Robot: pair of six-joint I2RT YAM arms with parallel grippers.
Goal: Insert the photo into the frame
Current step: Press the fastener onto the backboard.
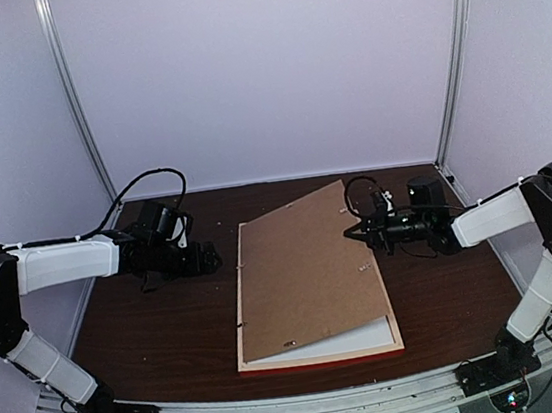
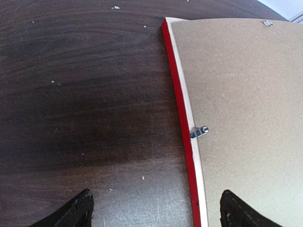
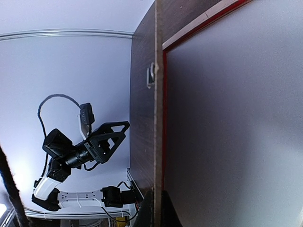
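Note:
The red frame [image 1: 320, 360] lies back-up on the table; its red edge and pale back also show in the left wrist view [image 2: 182, 118]. The plain brown backing board [image 1: 304, 273] rests on it, tilted up along its right side. My right gripper [image 1: 355, 232] is shut on that raised right edge, and the board's edge [image 3: 158, 118] runs edge-on between its fingers [image 3: 147, 213]. A white sheet [image 1: 362, 335] lies in the frame under the board. The photo's picture side is hidden. My left gripper [image 1: 212, 260] is open and empty, above the table to the left of the frame.
A small metal tab [image 2: 199, 131] sticks out of the frame's left rail over the board [image 2: 246, 94]. The dark wooden table [image 1: 151, 333] is walled by white panels at the back and sides. The frame's near rail sits close to the table's front edge.

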